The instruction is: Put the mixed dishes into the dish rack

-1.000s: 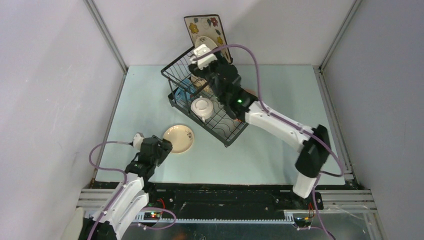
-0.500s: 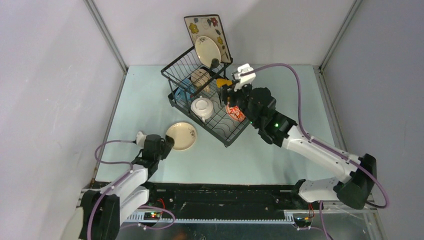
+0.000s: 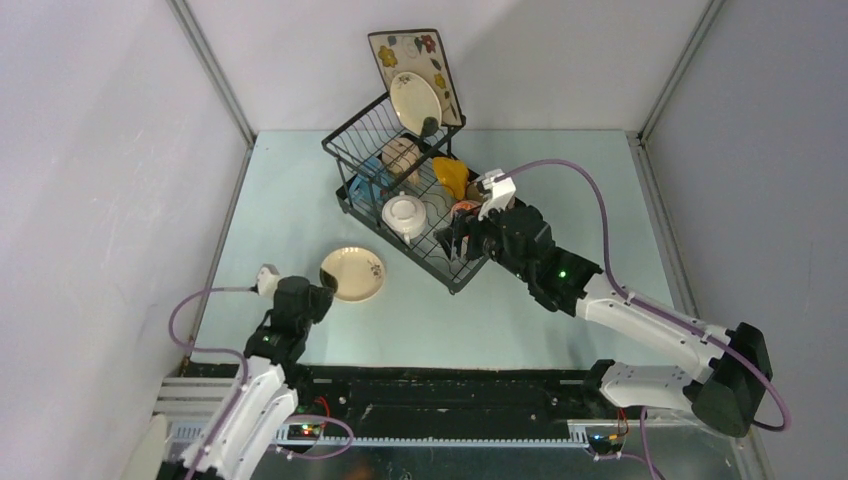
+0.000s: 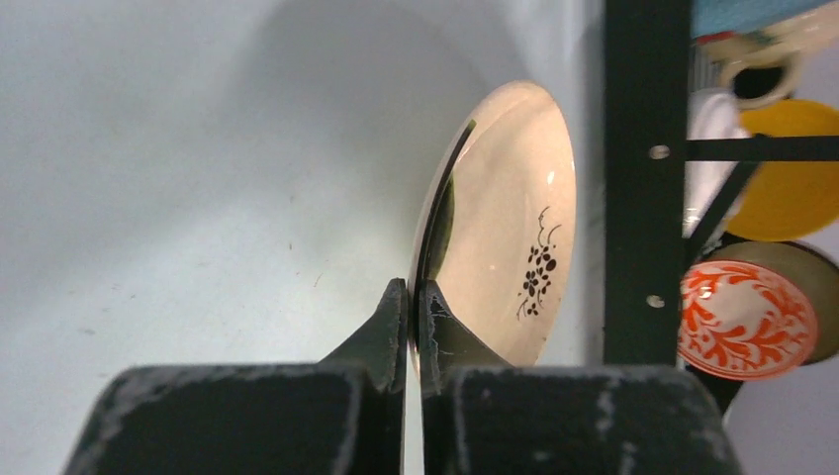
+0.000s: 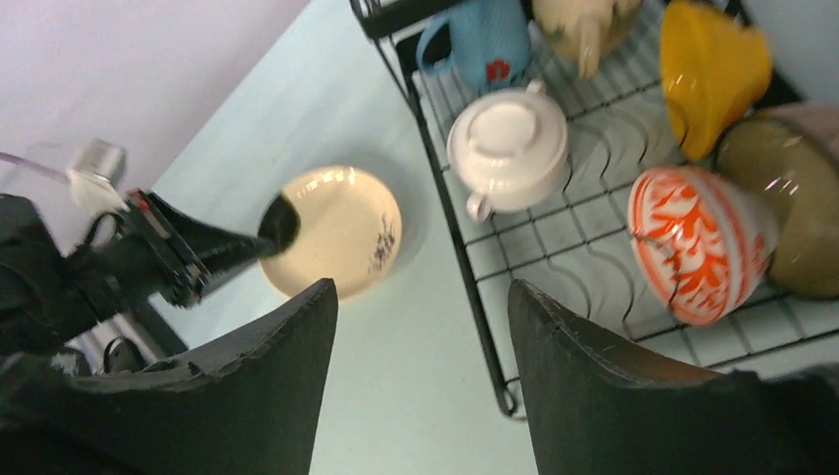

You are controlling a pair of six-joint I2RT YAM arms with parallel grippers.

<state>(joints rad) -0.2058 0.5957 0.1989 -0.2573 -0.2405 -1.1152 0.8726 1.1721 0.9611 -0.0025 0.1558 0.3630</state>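
Right gripper [image 5: 420, 292] retreated along the dish rack [image 5: 473, 297], jaws apart.
Left gripper [image 4: 410, 297] pinches cream round plate [image 4: 505, 228]'s rim (lifted? unclear).

Left claw [image 4: 414, 289] pinched tight (arm low); right claw [image 5: 420, 297] gapes wide.

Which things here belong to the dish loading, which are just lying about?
Job: dish rack, cream round plate, white two-handled bowl, blue mug, beige mug, orange-yellow bowl, red-patterned bowl, tan bowl, square floral plate.
Lying about: only purple cables.
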